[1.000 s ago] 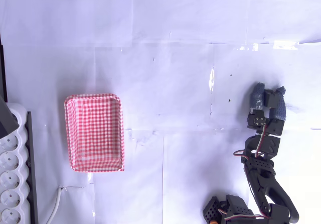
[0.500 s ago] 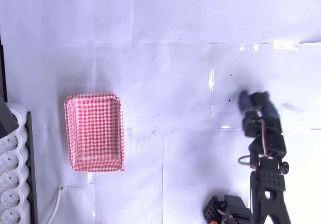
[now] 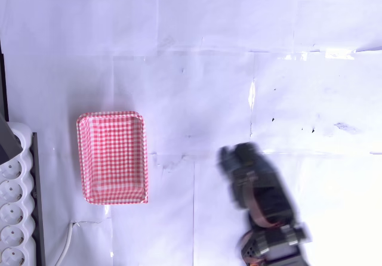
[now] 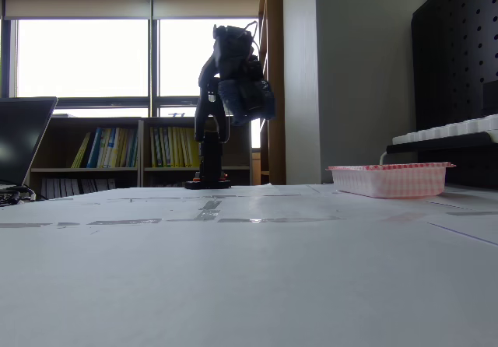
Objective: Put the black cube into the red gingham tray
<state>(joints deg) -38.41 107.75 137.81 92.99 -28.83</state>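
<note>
Cube not made out on the table (image 3: 197, 69) in the overhead view or the fixed one – likely carried in the gripper (image 3: 230, 158), but blur hides it, so a judgement only. Whether fingers are wide, narrow or clamped on the cube: cannot tell; blurred from above, dark against the window in the fixed view.

Tray (image 3: 112, 157) sits at the left in the overhead view, nothing visible inside, just right of a white holder (image 3: 13, 206) at the picture's edge. Same tray (image 4: 389, 180) at the right in the fixed view, flat on the table.

Change: a second ago gripper low over the right side of the table, well apart from the tray; half a second ago lifted and starting left; now swung to mid-table, about level with the tray, heavy motion blur – fast sweep. Tray unmoved across all three overhead pictures. Right-side table spot where gripper worked now bare, only small specks left – fits a pickup done.

Fixed view: gripper (image 4: 245, 98) raised high above the table, well clear of the tray rim.

Meaning for task: transport step in hand, roughly halfway across. Left to do: finish the swing over the tray, lower, release. Risk – cube slipping at this speed, or overshooting toward the holder.
</note>
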